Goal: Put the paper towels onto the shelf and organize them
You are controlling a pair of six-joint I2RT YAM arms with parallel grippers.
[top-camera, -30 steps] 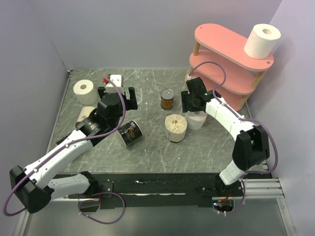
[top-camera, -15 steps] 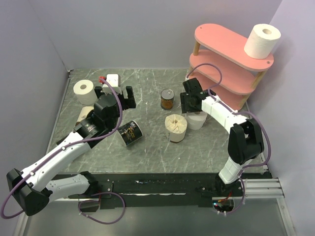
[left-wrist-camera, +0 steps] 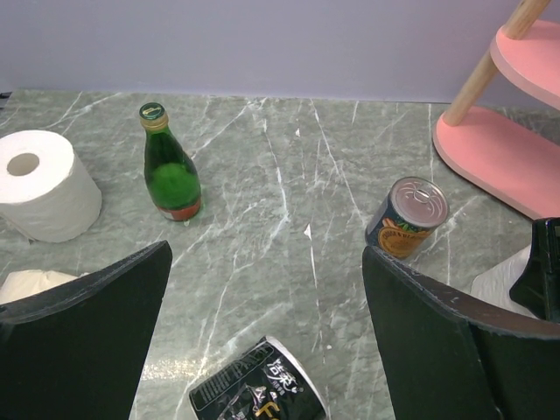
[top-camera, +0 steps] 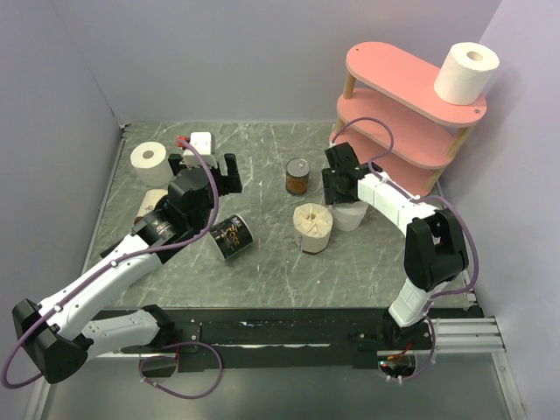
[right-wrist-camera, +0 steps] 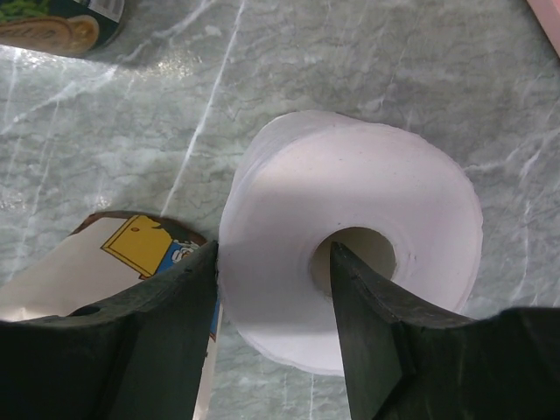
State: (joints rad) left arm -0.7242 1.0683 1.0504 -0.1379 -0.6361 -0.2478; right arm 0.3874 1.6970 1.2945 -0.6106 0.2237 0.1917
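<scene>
Your right gripper [right-wrist-camera: 271, 262] straddles the wall of the upright paper towel roll [right-wrist-camera: 394, 192], one finger in the core, one outside; whether it pinches, you can't tell. Squeeze softly, lift straight clear of the cup [right-wrist-camera: 114, 254] at its left, toward the shelf [top-camera: 411, 131] just far-right. Your left gripper [left-wrist-camera: 267, 254] hangs wide, empty

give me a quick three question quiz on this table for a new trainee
1. How many paper rolls sit on the pink shelf?
2. True or false: the left gripper is clamped on the green bottle.
3. Where are the right gripper fingers? A) astride one wall of a paper roll on the table, one finger in its core; B) around the tin can; C) resting on the shelf.
Key: 1) one, the top roll on the highest board; 2) false, it is open and holds nothing; 3) A.
</scene>
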